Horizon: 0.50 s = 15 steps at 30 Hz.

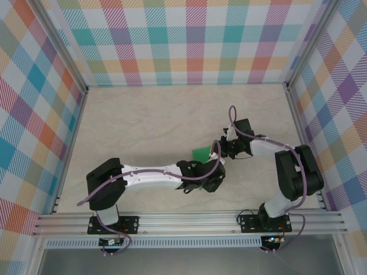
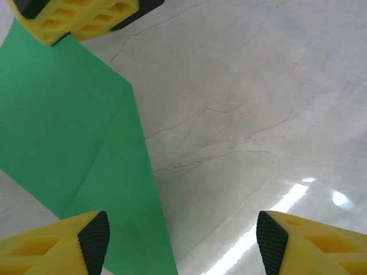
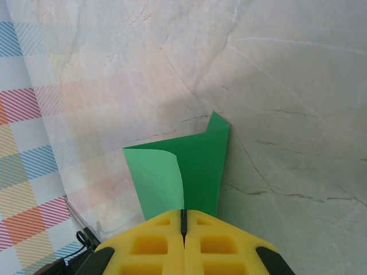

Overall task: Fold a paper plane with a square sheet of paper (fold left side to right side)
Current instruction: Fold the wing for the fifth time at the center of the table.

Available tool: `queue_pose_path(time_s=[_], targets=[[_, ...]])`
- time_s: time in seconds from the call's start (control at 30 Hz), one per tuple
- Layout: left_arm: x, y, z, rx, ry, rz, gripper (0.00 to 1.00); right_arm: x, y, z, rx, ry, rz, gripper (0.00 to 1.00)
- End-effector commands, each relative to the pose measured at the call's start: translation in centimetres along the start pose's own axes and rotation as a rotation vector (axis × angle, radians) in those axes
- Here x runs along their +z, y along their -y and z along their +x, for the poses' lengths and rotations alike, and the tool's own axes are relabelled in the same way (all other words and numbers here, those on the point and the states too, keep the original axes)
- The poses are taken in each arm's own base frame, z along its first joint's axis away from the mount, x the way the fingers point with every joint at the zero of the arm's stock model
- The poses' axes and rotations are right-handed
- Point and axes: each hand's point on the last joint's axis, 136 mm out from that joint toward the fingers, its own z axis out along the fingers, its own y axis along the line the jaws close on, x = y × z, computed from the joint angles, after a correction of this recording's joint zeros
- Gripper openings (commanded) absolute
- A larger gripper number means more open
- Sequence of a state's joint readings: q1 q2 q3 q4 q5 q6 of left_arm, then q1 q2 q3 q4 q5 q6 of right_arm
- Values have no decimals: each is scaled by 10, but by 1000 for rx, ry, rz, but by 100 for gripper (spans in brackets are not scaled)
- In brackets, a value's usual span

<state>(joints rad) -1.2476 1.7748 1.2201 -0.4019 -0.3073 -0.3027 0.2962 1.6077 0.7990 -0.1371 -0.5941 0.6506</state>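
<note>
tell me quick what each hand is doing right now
Left hand: open, holding nothing.
Right hand: closed on the green paper.

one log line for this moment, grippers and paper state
left gripper: open, over edge of green paper | right gripper: shut on green paper | green paper: creased, one flap curled up

Matt green paper [image 3: 200, 166] on a glossy marble-patterned table [image 2: 258, 86], perhaps laminate.
</note>
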Motion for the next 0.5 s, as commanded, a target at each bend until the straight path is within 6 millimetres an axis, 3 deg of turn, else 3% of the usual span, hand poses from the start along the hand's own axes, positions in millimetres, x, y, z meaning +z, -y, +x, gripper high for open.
queue_pose_path(time_s=[0.0, 0.17, 0.47], targets=[[7, -15, 12, 17, -70, -127, 70, -5, -5, 6, 5, -2, -3, 0], [16, -22, 14, 34, -95, -196, 67, -5, -3, 8, 7, -5, 2, 0], [26, -24, 18, 48, -115, -235, 48, -2, -2, 11, 2, -16, 14, 0]])
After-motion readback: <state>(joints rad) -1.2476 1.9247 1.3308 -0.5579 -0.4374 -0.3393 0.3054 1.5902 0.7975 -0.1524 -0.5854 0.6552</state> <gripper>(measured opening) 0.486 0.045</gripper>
